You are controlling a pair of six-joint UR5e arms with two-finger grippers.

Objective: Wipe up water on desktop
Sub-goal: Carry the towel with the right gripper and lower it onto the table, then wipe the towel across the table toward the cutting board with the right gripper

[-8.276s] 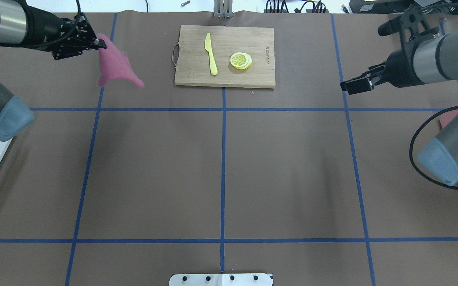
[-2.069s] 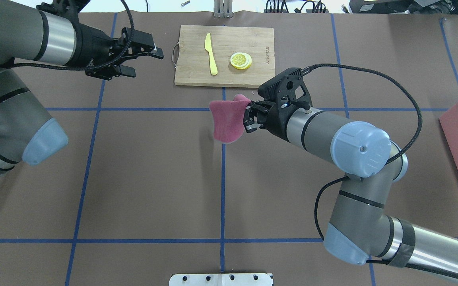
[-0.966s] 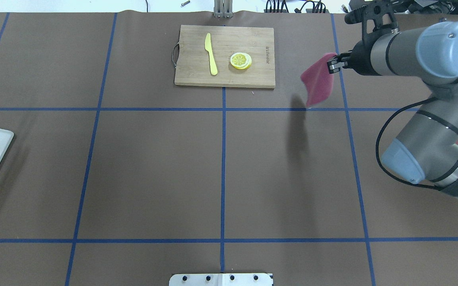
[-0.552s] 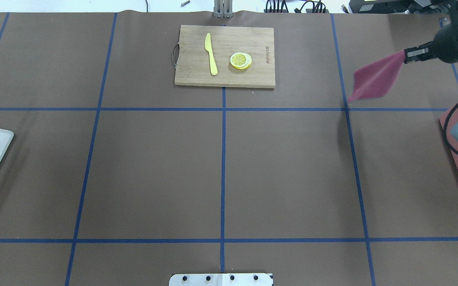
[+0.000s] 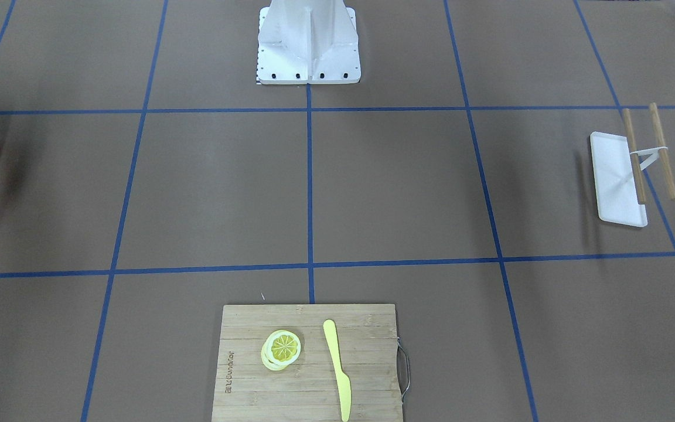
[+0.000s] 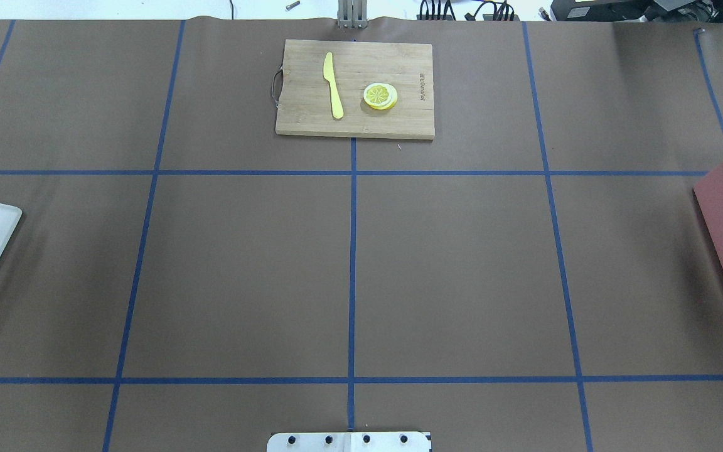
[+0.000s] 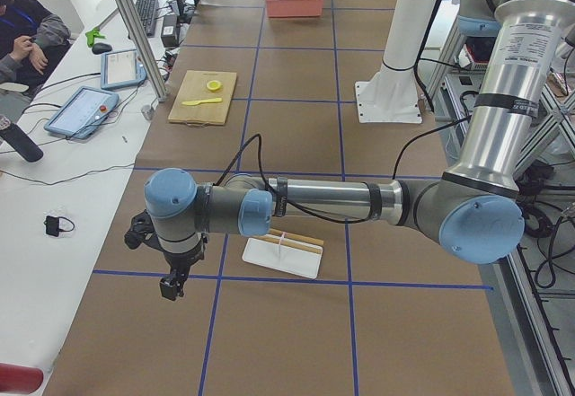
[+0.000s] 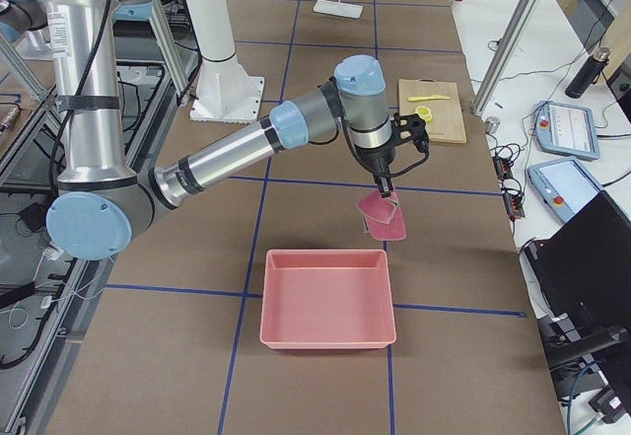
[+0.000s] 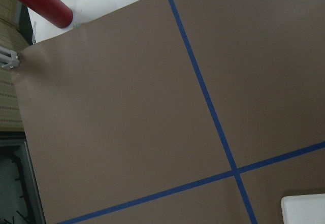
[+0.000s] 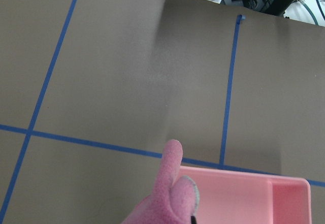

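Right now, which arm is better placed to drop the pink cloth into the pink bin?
Right. The pink cloth hangs from the right gripper beside the pink bin; the left gripper is at the far end of the desktop, by the white tray.

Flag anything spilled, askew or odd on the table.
No water shows on the desktop; it looks dry and even. The one oddity: a pink cloth dangles in the air below the right tool, near the pink bin's rim, not on the surface. The cutting board looks tidy.
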